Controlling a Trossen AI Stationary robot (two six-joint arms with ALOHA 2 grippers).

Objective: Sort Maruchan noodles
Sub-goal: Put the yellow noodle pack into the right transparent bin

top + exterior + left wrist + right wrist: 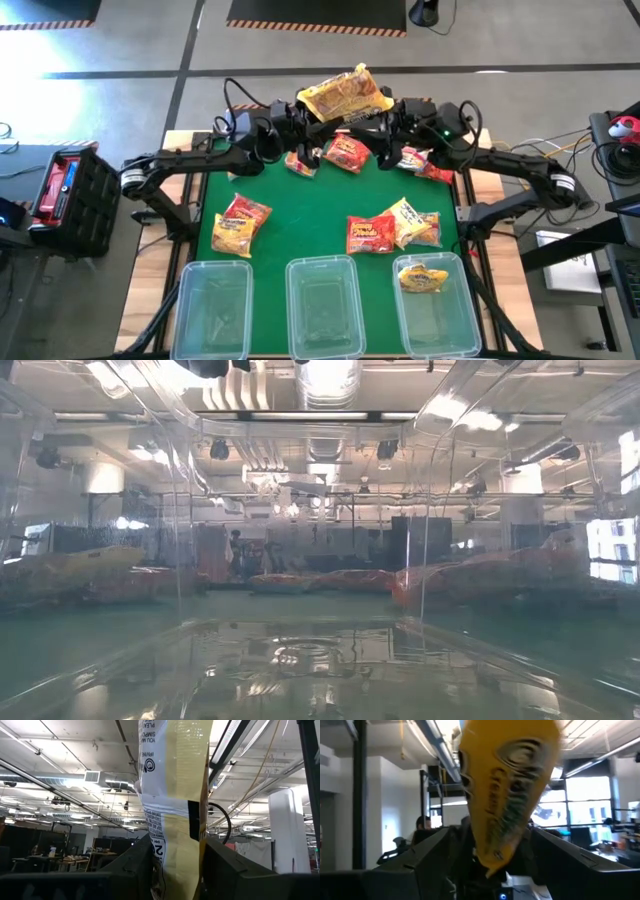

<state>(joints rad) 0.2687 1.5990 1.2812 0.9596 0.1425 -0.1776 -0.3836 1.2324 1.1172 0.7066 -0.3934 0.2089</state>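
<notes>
At the green table's (300,230) far edge, a yellow Maruchan packet (345,95) is held aloft, clamped by the left gripper (300,112); the right gripper's (390,112) fingers are spread around its other end.

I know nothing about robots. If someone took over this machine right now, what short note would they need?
Left gripper: shut on the yellow crinkly noodle packet, held up at the table's far edge.
Right gripper: open, with that packet between its fingers.
Done: one yellow packet lies in the right-hand clear plastic bin.
Left: the other two bins are empty; red and yellow packets lie scattered on the green mat.
</notes>
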